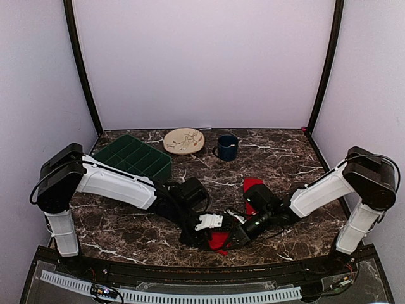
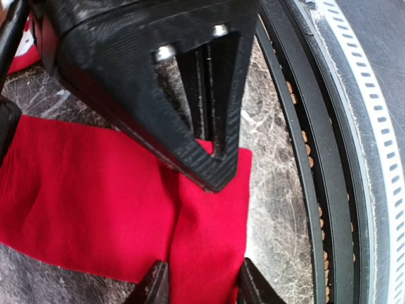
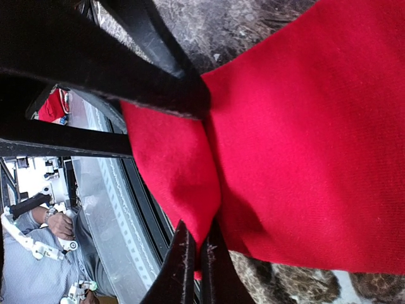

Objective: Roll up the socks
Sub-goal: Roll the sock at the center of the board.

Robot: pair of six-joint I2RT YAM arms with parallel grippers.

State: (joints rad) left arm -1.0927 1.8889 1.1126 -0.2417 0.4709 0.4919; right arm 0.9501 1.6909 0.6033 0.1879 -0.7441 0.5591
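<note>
Your right gripper (image 3: 197,269) pinched together on the bright red fabric socks (image 3: 304,126); your left gripper (image 2: 202,286) parted, astride them, on the dark marble tabletop (image 2: 269,164)

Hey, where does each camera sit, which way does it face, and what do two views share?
Top external: above and behind the bases, looking down on the marble table; left arm and right arm show.
Left wrist: faces down at the red socks; left gripper at bottom edge.
Right wrist: likewise; right gripper pinches the fabric.
Shared: both wrist views show socks and the opposite gripper.
</note>
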